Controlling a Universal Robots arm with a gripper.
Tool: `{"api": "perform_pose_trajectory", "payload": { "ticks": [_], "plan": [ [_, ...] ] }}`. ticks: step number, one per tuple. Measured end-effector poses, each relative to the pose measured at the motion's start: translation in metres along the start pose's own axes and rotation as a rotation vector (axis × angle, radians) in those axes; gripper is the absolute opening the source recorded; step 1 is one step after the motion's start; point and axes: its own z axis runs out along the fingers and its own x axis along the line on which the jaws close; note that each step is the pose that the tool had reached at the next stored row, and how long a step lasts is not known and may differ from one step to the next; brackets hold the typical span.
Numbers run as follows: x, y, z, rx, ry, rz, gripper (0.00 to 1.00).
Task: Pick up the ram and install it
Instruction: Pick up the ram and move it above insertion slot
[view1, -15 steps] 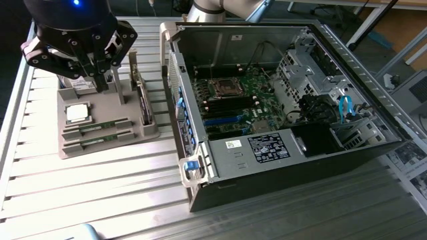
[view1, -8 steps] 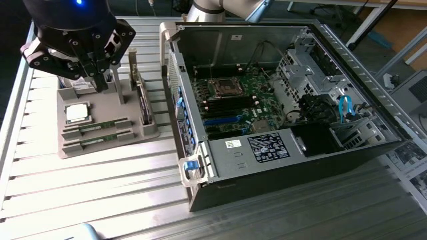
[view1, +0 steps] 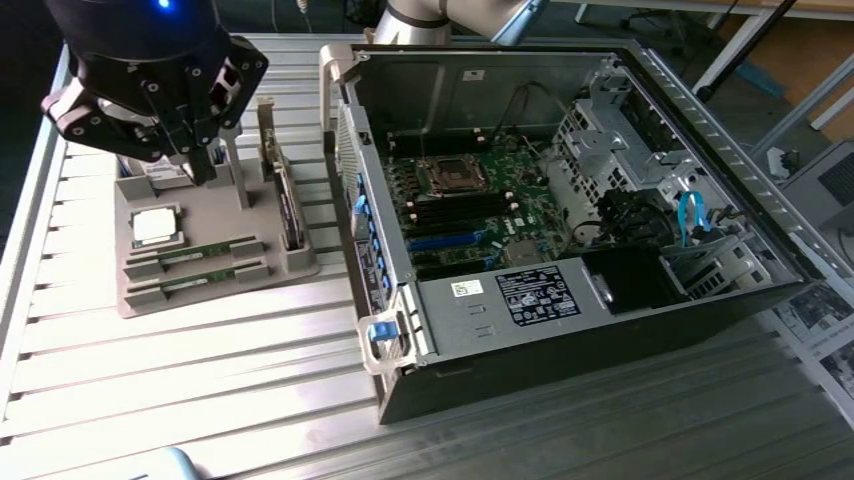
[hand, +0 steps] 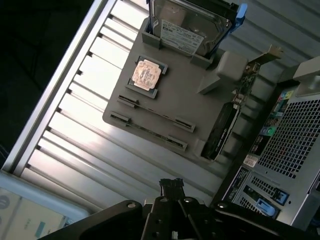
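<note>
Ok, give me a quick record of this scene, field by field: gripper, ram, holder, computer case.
gripper: shut, holding nothing, hovering over the holder
ram: two sticks lying in the holder's slots, not touched
holder: grey, on the slatted table, at the exterior view's left of the computer case; also carries the CPU and an upright expansion card
computer case: side open, motherboard exposed

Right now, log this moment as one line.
tool shut, empty, raised near tray | ram sticks seated in tray slots | computer case open
</note>
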Motion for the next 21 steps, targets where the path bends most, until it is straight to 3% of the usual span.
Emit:
{"api": "perform_pose_trajectory", "payload": {
  "ticks": [21],
  "plan": [
    [0.0006,0.0003,0.0004,-0.0036,0.0075,-0.195,0.11]
  ]
}}
